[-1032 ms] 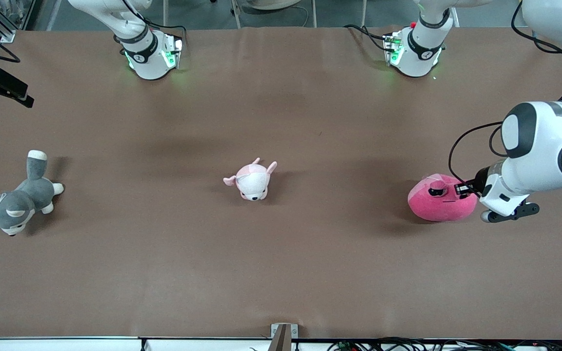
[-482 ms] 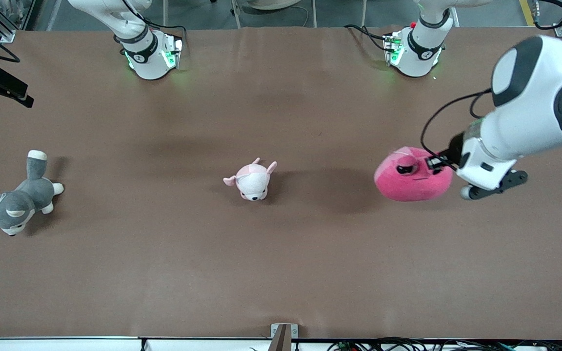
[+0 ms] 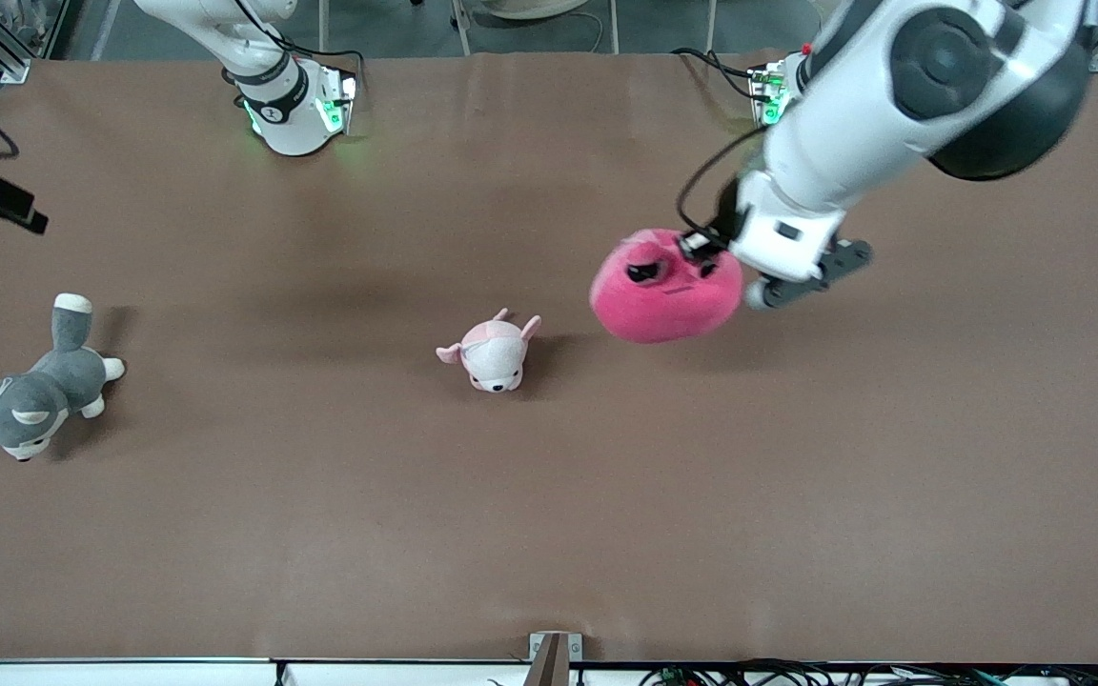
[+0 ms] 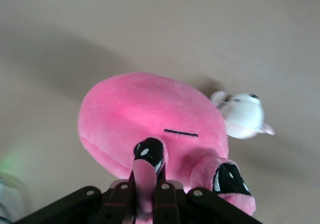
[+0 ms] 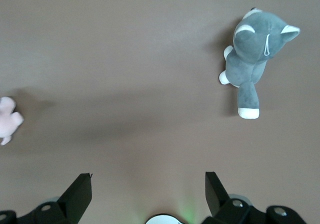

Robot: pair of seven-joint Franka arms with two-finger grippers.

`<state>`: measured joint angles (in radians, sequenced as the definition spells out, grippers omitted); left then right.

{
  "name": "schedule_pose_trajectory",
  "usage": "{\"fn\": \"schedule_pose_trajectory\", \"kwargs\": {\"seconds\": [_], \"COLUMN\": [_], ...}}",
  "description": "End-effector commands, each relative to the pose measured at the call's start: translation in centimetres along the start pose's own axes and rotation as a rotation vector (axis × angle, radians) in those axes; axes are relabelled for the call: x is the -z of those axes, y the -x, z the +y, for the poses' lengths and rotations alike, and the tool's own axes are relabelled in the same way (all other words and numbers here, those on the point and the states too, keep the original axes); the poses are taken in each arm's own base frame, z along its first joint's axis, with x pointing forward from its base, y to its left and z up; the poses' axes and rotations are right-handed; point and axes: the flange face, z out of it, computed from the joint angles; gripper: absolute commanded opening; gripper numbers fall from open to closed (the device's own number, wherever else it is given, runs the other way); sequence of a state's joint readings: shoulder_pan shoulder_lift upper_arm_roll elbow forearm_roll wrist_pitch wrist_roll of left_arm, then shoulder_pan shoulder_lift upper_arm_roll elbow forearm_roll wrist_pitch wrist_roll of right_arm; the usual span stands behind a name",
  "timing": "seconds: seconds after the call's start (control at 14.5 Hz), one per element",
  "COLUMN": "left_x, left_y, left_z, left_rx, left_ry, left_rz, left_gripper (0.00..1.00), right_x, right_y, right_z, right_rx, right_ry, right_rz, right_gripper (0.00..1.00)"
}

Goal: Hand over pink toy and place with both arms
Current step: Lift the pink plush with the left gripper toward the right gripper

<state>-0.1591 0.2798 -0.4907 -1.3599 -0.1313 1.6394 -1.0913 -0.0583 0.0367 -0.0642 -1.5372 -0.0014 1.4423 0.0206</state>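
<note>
The pink toy (image 3: 665, 286), a round hot-pink plush with black sleepy eyes, hangs in the air over the middle of the table, above and beside the pale pink-and-white plush. My left gripper (image 3: 701, 250) is shut on one of its ears. In the left wrist view the toy (image 4: 150, 119) hangs from my left gripper (image 4: 148, 194), which pinches a pink ear with a black eye patch. My right gripper (image 5: 147, 191) is open and empty, up high near its arm's base; its fingers show at the left edge of the front view.
A small pale pink-and-white plush (image 3: 492, 353) lies at the table's middle, also in the left wrist view (image 4: 242, 115). A grey-and-white plush dog (image 3: 30, 386) lies toward the right arm's end, also in the right wrist view (image 5: 255, 54). The two arm bases (image 3: 294, 105) stand along the top.
My left gripper has lifted the pink toy off the table and carried it from the left arm's end toward the middle. The other toys have not moved.
</note>
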Motion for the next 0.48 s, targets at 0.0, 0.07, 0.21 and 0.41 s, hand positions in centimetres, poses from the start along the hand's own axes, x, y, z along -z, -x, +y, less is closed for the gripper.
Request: {"fn": "schedule_pose_trajectory", "kwargs": {"seconds": [0.0, 0.07, 0.21, 0.41], "left_x": [-0.7, -1.1, -2.5, -4.9], "left_y": [4.0, 5.6, 8.3, 11.8], "left_z": [4.0, 5.2, 7.6, 9.9], "left_rx": [0.061, 0.072, 0.104, 0.119], "left_ry": [0.084, 0.113, 0.167, 0.199], "left_rz": [-0.009, -0.007, -0.013, -0.037], "left_gripper": [0.02, 0.02, 0.02, 0.02], "right_x": [-3.9, -4.4, -4.7, -4.2], "right_y": [-3.5, -3.3, -2.8, -1.1], "right_z": [-1.1, -1.6, -3.8, -11.3], "right_rx": [0.006, -0.050, -0.330, -0.558], "right_ry": [0.033, 0.014, -0.047, -0.025], "right_rz": [-0.047, -0.060, -0.094, -0.104], "right_gripper": [1.00, 1.00, 1.00, 1.00]}}
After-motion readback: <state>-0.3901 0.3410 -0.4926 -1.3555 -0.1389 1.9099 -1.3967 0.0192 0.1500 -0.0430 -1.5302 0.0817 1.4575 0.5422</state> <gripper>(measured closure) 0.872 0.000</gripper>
